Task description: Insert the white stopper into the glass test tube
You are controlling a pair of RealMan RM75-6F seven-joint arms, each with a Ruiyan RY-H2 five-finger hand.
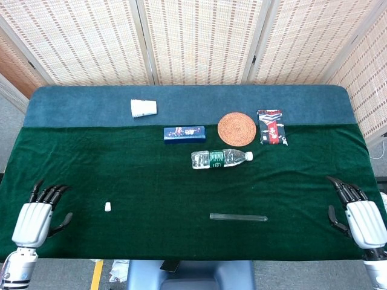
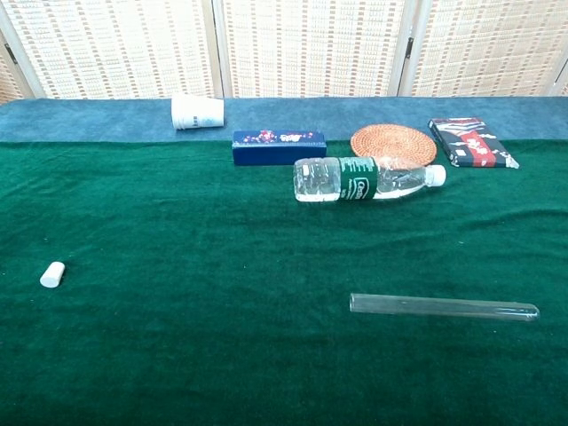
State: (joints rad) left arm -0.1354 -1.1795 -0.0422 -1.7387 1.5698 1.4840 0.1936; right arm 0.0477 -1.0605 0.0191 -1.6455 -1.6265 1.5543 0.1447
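Observation:
The white stopper [image 1: 107, 206] [image 2: 52, 274] lies on the green cloth at the front left. The glass test tube [image 1: 237, 217] [image 2: 444, 307] lies flat on the cloth at the front, right of centre, its open end pointing left. My left hand [image 1: 37, 215] hovers at the front left corner, fingers spread, holding nothing, well left of the stopper. At the front right corner my right hand [image 1: 357, 211] is likewise spread and empty, far right of the tube. Neither hand shows in the chest view.
A plastic water bottle [image 1: 220, 159] lies on its side mid-table. Behind it are a blue box [image 1: 184, 133], a woven coaster [image 1: 237, 128] and a red-black packet [image 1: 271, 126]. A white paper cup [image 1: 143, 108] lies tipped at the back left.

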